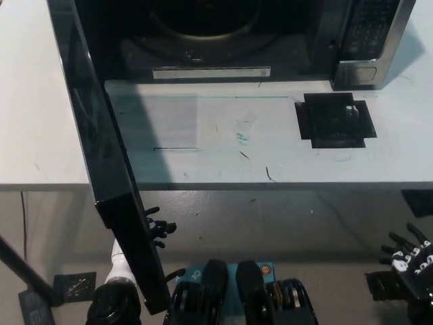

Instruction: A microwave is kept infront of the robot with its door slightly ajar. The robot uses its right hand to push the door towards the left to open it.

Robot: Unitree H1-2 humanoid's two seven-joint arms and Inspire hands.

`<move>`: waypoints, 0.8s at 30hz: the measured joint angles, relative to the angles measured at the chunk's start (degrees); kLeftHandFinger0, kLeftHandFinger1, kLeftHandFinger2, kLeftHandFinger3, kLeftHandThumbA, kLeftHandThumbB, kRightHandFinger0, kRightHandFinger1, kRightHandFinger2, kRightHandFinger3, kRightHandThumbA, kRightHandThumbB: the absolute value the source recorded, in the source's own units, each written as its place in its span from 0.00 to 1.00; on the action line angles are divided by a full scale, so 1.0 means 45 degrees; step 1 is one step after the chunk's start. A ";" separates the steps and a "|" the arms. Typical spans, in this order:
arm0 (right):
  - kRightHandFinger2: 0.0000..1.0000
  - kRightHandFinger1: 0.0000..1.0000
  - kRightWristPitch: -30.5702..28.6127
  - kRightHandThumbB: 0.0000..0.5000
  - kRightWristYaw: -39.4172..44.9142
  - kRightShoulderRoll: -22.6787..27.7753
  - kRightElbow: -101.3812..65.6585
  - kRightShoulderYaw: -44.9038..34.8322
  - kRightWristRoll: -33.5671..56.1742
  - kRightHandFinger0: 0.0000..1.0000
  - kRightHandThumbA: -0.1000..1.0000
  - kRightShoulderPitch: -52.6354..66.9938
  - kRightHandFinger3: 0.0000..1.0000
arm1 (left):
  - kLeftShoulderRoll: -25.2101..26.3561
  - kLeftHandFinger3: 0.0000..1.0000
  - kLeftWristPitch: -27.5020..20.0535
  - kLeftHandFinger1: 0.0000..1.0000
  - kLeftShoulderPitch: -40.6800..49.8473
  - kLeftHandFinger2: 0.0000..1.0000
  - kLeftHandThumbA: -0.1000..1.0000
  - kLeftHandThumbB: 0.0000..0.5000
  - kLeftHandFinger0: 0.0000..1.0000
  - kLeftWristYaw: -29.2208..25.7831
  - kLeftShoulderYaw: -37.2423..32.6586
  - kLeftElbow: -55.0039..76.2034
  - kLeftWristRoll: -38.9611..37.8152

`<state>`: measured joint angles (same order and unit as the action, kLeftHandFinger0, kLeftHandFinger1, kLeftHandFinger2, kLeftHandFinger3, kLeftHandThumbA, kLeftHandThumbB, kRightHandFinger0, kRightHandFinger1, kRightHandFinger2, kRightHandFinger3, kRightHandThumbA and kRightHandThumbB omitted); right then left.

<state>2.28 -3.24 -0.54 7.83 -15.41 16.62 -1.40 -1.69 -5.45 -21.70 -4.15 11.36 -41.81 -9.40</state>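
The white table (203,142) fills most of the view, its front edge running across the middle; at its far side sits the microwave (230,34), its dark cavity exposed with the round turntable inside and the control panel (369,30) at the right; the microwave door (101,156) is swung wide to the left, standing nearly edge-on as a long dark slab that reaches from the top left down past the table's front edge; a black square patch (335,120) lies on the table in front of the control panel; the black right hand (409,261) sits low at the lower right, below the table and well apart from the door, fingers spread and holding nothing; the white left hand (152,230) rests at the lower left, largely hidden behind the door's lower end, its dark fingers apart and empty.
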 measured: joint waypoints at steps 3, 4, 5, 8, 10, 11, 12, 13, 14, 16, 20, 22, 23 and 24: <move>0.68 0.59 -0.0549 0.44 -0.0371 -0.0204 0.1042 -0.0276 -0.0174 0.46 0.43 -0.0533 0.83 | -0.0001 0.57 -0.0003 0.31 -0.0096 0.41 0.15 0.05 0.27 -0.0007 0.0032 0.0004 -0.0012; 0.68 0.59 -0.0699 0.48 -0.0461 -0.0252 0.1269 -0.0330 -0.0234 0.45 0.43 -0.0649 0.83 | 0.0000 0.58 -0.0003 0.31 -0.0131 0.41 0.15 0.07 0.27 -0.0009 0.0032 0.0008 -0.0012; 0.67 0.56 -0.0831 0.52 -0.0537 -0.0293 0.1445 -0.0366 -0.0276 0.39 0.43 -0.0748 0.81 | 0.0003 0.58 -0.0004 0.31 -0.0169 0.40 0.17 0.08 0.27 -0.0009 0.0035 0.0011 -0.0012; 0.63 0.52 -0.1264 0.52 -0.0782 -0.0393 0.2012 -0.0447 -0.0411 0.36 0.43 -0.0919 0.79 | 0.0020 0.59 -0.0037 0.31 -0.0244 0.40 0.19 0.10 0.28 -0.0007 0.0030 0.0009 -0.0008; 0.64 0.54 -0.1458 0.50 -0.0915 -0.0436 0.2205 -0.0454 -0.0516 0.36 0.42 -0.0931 0.81 | 0.0029 0.60 -0.0086 0.32 -0.0245 0.42 0.18 0.06 0.29 -0.0006 0.0033 0.0000 -0.0009; 0.65 0.54 -0.1570 0.48 -0.0995 -0.0460 0.2302 -0.0440 -0.0593 0.36 0.41 -0.0936 0.82 | 0.0032 0.59 -0.0086 0.33 -0.0245 0.42 0.17 0.07 0.29 -0.0009 0.0042 0.0013 -0.0012; 0.64 0.55 -0.1665 0.47 -0.1084 -0.0476 0.2377 -0.0438 -0.0661 0.38 0.41 -0.0950 0.82 | 0.0033 0.59 -0.0086 0.33 -0.0256 0.42 0.17 0.09 0.29 -0.0011 0.0061 0.0014 -0.0015; 0.64 0.55 -0.1734 0.46 -0.1176 -0.0501 0.2402 -0.0428 -0.0775 0.38 0.40 -0.0951 0.82 | 0.0032 0.59 -0.0086 0.32 -0.0271 0.42 0.17 0.10 0.29 -0.0014 0.0084 0.0015 -0.0020; 0.63 0.54 -0.1770 0.46 -0.1221 -0.0514 0.2406 -0.0418 -0.0840 0.39 0.39 -0.0951 0.81 | 0.0033 0.59 -0.0086 0.33 -0.0289 0.42 0.18 0.11 0.29 -0.0016 0.0107 0.0012 -0.0026; 0.63 0.56 -0.1817 0.43 -0.1362 -0.0559 0.2405 -0.0374 -0.0994 0.42 0.38 -0.0951 0.82 | 0.0037 0.59 -0.0090 0.34 -0.0347 0.43 0.18 0.09 0.30 -0.0019 0.0146 0.0011 -0.0024; 0.63 0.56 -0.1904 0.45 -0.1479 -0.0595 0.2406 -0.0283 -0.1222 0.42 0.37 -0.0949 0.82 | 0.0062 0.60 -0.0149 0.34 -0.0419 0.43 0.17 0.06 0.31 -0.0023 0.0145 0.0006 -0.0012; 0.65 0.56 -0.1991 0.44 -0.1516 -0.0596 0.2406 -0.0276 -0.1321 0.43 0.37 -0.0949 0.84 | 0.0061 0.59 -0.0153 0.34 -0.0421 0.43 0.16 0.05 0.31 -0.0023 0.0156 0.0007 -0.0019; 0.64 0.55 -0.2018 0.45 -0.1530 -0.0596 0.2406 -0.0275 -0.1344 0.41 0.37 -0.0949 0.84 | 0.0061 0.60 -0.0153 0.35 -0.0421 0.44 0.16 0.04 0.31 -0.0023 0.0161 0.0007 -0.0020; 0.64 0.55 -0.2065 0.47 -0.1550 -0.0596 0.2408 -0.0275 -0.1375 0.41 0.38 -0.0949 0.84 | 0.0061 0.60 -0.0153 0.35 -0.0421 0.45 0.16 0.03 0.31 -0.0023 0.0170 0.0007 -0.0021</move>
<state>-7.02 -10.21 -3.22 18.67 -16.64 10.43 -5.67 -1.42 -6.14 -23.60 -4.25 12.12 -41.78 -9.49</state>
